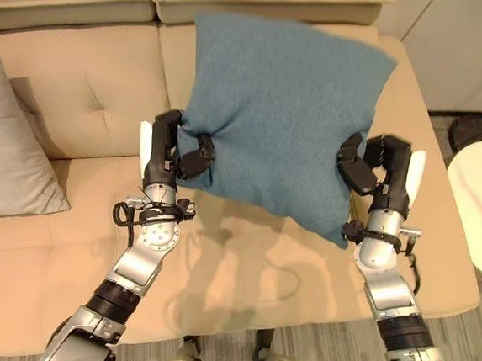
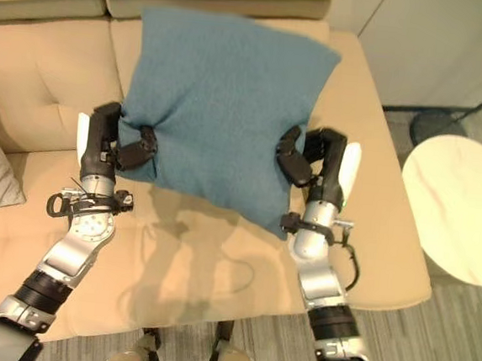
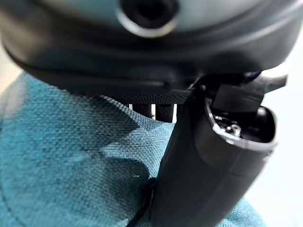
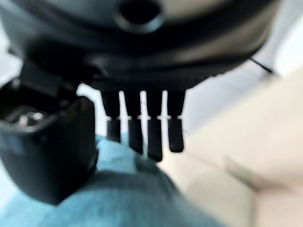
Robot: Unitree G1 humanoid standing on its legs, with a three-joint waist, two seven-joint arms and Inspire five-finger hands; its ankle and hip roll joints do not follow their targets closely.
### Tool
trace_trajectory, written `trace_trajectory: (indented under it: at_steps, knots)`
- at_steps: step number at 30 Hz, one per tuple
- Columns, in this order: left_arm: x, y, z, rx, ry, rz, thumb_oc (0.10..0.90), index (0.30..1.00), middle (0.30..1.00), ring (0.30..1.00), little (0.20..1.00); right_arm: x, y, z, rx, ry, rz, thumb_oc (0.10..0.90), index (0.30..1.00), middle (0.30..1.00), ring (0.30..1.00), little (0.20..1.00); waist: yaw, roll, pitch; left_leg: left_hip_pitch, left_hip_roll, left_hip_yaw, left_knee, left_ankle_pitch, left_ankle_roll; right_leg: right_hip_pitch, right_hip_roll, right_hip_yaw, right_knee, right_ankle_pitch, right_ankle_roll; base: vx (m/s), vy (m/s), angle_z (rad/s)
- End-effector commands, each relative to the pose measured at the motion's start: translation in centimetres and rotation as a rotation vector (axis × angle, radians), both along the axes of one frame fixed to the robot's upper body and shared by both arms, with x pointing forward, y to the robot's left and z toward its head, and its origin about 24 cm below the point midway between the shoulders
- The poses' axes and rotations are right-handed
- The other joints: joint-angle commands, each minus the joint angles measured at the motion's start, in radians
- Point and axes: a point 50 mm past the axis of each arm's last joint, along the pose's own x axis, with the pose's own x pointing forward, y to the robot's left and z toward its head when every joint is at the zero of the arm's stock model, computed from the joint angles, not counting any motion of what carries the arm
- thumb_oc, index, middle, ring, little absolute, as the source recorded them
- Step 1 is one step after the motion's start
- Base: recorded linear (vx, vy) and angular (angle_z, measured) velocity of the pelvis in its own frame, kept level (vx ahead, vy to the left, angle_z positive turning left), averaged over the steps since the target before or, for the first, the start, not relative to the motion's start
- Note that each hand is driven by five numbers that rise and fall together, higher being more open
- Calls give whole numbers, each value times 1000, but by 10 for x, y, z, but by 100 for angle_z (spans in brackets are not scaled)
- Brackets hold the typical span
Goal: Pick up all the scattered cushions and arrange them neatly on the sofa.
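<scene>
We see both of the robot's arms reaching forward and up from the near edge of a beige sofa (image 1: 80,90), forearms raised side by side. Between them they hold a teal cushion (image 1: 281,108) in the air above the right half of the sofa seat, tilted, its lowest corner pointing down toward the seat's front edge.

The left hand (image 1: 166,153) stands upright at the cushion's left edge. Its dark fingers (image 1: 196,161) curl into the fabric while the thumb (image 3: 208,156) presses the teal cloth from the other side, so this hand pinches the cushion.

The right hand (image 2: 322,166) stands upright at the cushion's right edge, mirrored. Its thumb bends onto the front of the cloth, and the wrist view shows the thumb (image 4: 47,146) against the teal fabric, so it too grips the cushion.

A grey cushion (image 1: 8,143) leans at the far left end of the sofa seat, well apart from the teal one. A round white table (image 2: 462,208) stands on the floor beside the sofa's right end.
</scene>
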Motion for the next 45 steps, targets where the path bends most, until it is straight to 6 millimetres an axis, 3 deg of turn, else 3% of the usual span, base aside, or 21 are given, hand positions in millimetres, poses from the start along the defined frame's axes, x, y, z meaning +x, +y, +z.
trace_trajectory:
  at_steps: [1, 3, 4, 6, 13, 17, 18, 19, 20, 22, 25, 26, 28, 29, 30, 33, 37, 45]
  knots:
    - [-18, -30, 98, -31, -541, -102, 400, 300, 300, 300, 300, -6, 29, 89, -111, -456, 59, 400, 300, 300, 300, 300, 17, -52, -89, -70, 63, 32, 0, -4, -142, -12, 15, 3, -13, -44, 46, -46, -28, 22]
    - [-5, -37, 95, -62, -494, -98, 400, 300, 300, 300, 300, 15, 22, 99, -156, -396, -15, 400, 300, 300, 300, 300, 29, -63, -76, -106, 65, 30, 0, 10, -146, -49, 20, 4, -13, -31, 47, -96, -62, 10]
    - [-5, -37, 96, -63, -497, -97, 400, 300, 300, 300, 300, 16, 22, 100, -156, -399, -14, 400, 300, 300, 300, 300, 29, -62, -75, -108, 65, 30, 0, 10, -146, -51, 20, 4, -13, -31, 47, -82, -60, 3]
    - [9, -46, 90, -101, -416, -122, 400, 300, 300, 300, 300, 37, 13, 107, -93, -305, -50, 400, 300, 300, 300, 300, 37, -79, -63, -139, 70, 23, 0, 21, -149, -83, 26, 9, -13, -20, 48, -54, -65, 6]
    - [42, -50, 87, -20, -237, -152, 400, 300, 300, 300, 300, 65, 8, 124, 12, -142, -18, 400, 300, 300, 300, 300, 35, -96, -28, -175, 82, -1, 0, 15, -170, -116, 39, 28, -13, -29, 60, -11, -56, -5]
    - [50, -43, 81, 1, -168, -157, 400, 300, 300, 300, 300, 70, 15, 114, -62, -47, 28, 400, 300, 300, 300, 300, 30, -94, -15, -185, 86, -5, 0, 20, -176, -127, 41, 28, -13, -24, 61, -15, -16, -3]
    - [51, -42, 80, -1, -159, -163, 662, 693, 693, 693, 693, 71, 17, 110, -71, -23, 49, 725, 787, 787, 787, 787, 29, -93, -11, -184, 86, -4, 0, 21, -176, -128, 42, 30, -13, -23, 61, -30, -26, -10]
    - [52, -40, 75, 12, -138, -160, 748, 822, 822, 822, 822, 71, 18, 105, -82, 1, 65, 800, 900, 900, 900, 900, 27, -91, -7, -182, 86, -2, 0, 22, -178, -128, 43, 32, -13, -22, 60, -38, -7, -9]
    - [51, -38, 70, 20, -124, -170, 800, 900, 900, 900, 900, 71, 21, 95, -99, 38, 88, 800, 900, 900, 900, 900, 28, -87, 0, -176, 87, 0, 0, 23, -178, -125, 43, 37, -13, -23, 58, -25, -5, -4]
    - [50, -37, 64, 15, -104, -175, 800, 900, 900, 900, 900, 71, 20, 86, -103, 64, 94, 800, 900, 900, 900, 900, 28, -84, 3, -173, 86, 1, 0, 22, -177, -122, 43, 39, -13, -23, 57, 0, 0, 0]
    - [43, -30, 38, -15, -34, -199, 800, 900, 900, 900, 900, 66, 16, 52, -100, 154, 111, 800, 900, 900, 900, 900, 27, -75, 8, -160, 86, 6, 0, 23, -176, -113, 42, 38, -13, -26, 53, -32, 0, 0]
    - [40, -28, 29, -26, -9, -210, 800, 900, 900, 900, 900, 64, 12, 42, -96, 181, 107, 800, 900, 900, 900, 900, 26, -74, 15, -165, 86, 18, 0, 48, -166, -117, 40, 29, -13, -5, 44, -95, 2, -1]
    - [34, -20, 8, -43, 51, -216, 800, 900, 900, 900, 900, 60, 8, 24, -96, 232, 105, 800, 900, 900, 900, 900, 27, -69, 14, -152, 87, 24, 0, 44, -163, -108, 41, 31, -13, -8, 42, -6, 10, -7]
    - [33, -20, 7, -43, 53, -216, 800, 900, 900, 900, 900, 60, 8, 23, -95, 234, 105, 800, 900, 900, 900, 900, 27, -67, 7, -142, 88, 13, 0, 19, -173, -98, 43, 40, -13, -30, 49, 70, 10, -7]
    - [27, -10, -10, -82, 106, -211, 800, 900, 900, 900, 900, 55, 2, 8, -76, 275, 99, 800, 900, 900, 900, 900, 29, -62, 6, -131, 88, 16, 0, 19, -171, -90, 43, 44, -13, -32, 46, 71, 6, 1]
    - [21, 1, -25, -118, 146, -191, 800, 900, 900, 900, 900, 50, -5, -6, -49, 307, 89, 800, 900, 900, 900, 900, 31, -57, 6, -123, 87, 18, 0, 17, -170, -85, 44, 45, -13, -32, 44, -5, 0, -2]
    - [-5, 32, -60, -143, 247, -154, 800, 900, 900, 900, 900, 26, -23, -48, -2, 420, 81, 800, 900, 900, 900, 900, 32, -48, 4, -92, 88, 35, 0, 35, -153, -58, 43, 35, -13, -17, 31, -59, -8, -1]
    - [-26, 77, -78, -160, 303, -29, 800, 900, 900, 900, 900, -10, -44, -91, 84, 537, 77, 800, 900, 900, 900, 900, 26, -43, -19, -27, 90, 37, 0, 23, -151, 5, 39, 32, -13, -26, 31, 5, -4, -1]
